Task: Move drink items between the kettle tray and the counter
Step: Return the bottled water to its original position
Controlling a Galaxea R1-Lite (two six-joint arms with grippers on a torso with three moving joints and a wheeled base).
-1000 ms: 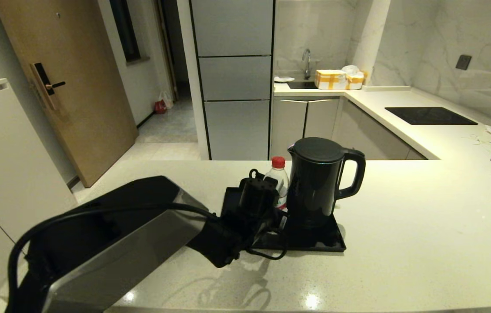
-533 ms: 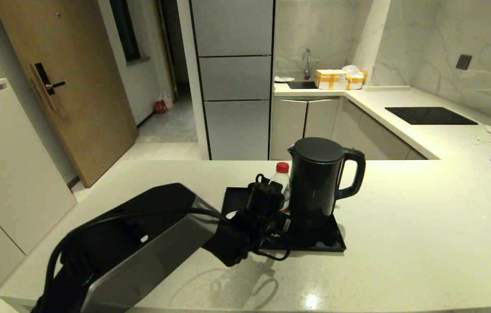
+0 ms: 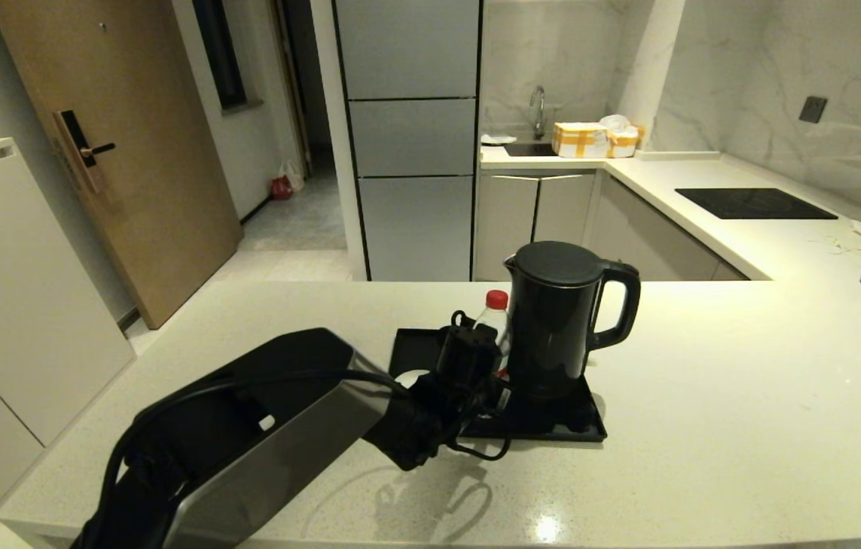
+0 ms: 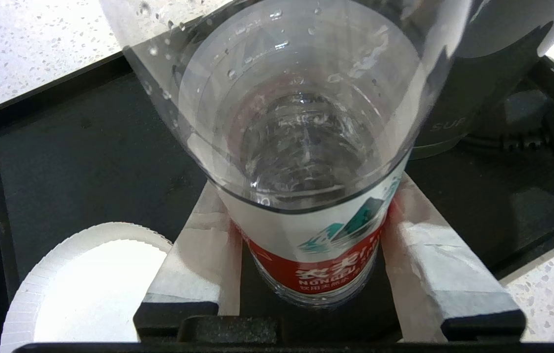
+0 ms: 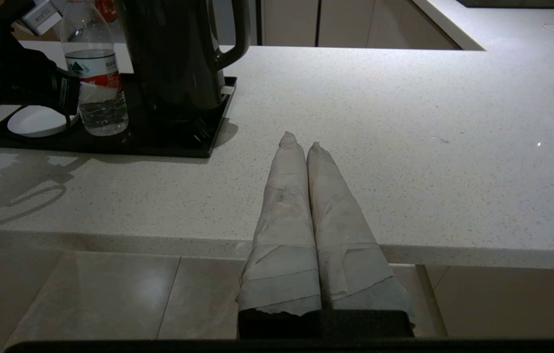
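The clear plastic water bottle (image 4: 306,171), red-capped with a red label, stands on the flat black tray (image 4: 85,147) just beside the tall black kettle (image 3: 556,320). Over the last second we have lowered our left gripper (image 4: 306,274) toward the tray with it; its 2 padded fingers (image 4: 198,260) pinch the bottle's lower body, so placement looks near. A ribbed white saucer (image 4: 80,289) sits alongside. Our right gripper (image 5: 301,147), pressed together, idles at the near edge of the speckled glossy counter (image 3: 705,427).

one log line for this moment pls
left gripper: shut on water bottle | bottle: on tray | right gripper: shut, idle
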